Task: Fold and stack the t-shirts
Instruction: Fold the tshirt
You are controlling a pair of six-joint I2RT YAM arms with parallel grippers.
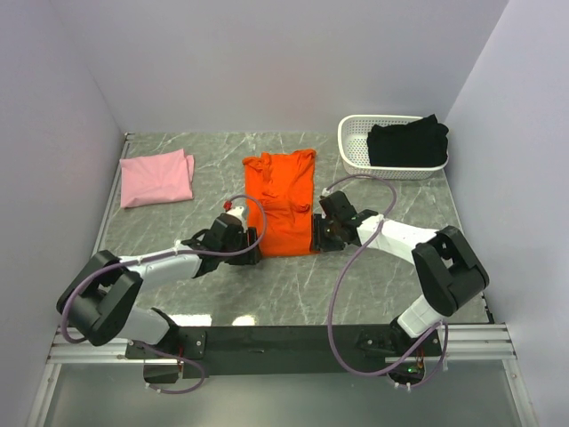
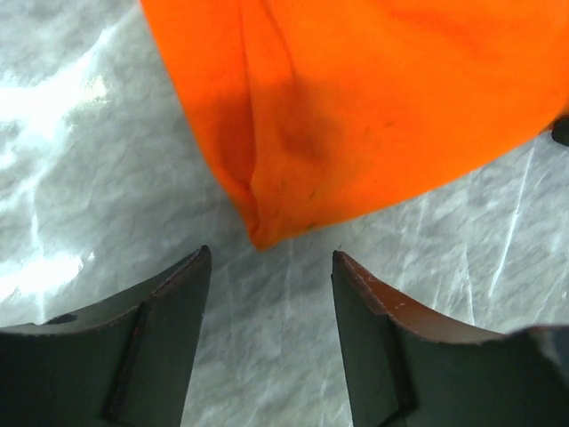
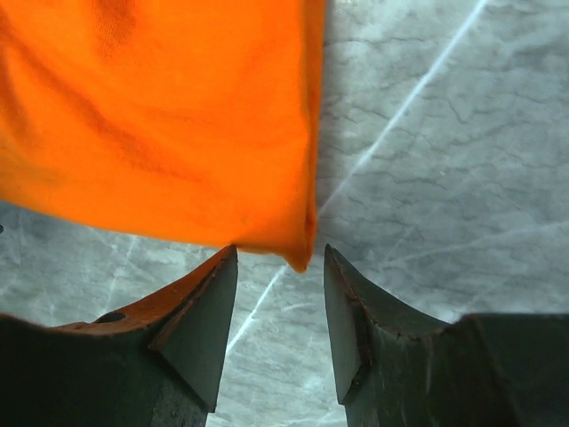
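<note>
The orange t-shirt [image 1: 283, 203] lies as a long folded strip in the middle of the desk [image 1: 293, 285], its two near corners flat on the marble. The left hand [image 2: 271, 260] at its seven o'clock corner and the right hand [image 3: 280, 253] at its five o'clock corner both stand open and hold nothing, with the cloth tips just beyond their fingers. Farther off, the pink t-shirt [image 1: 156, 178] lies folded at ten o'clock, and the black t-shirt [image 1: 409, 144] sits in the white basket [image 1: 356, 151] at one o'clock.
</note>
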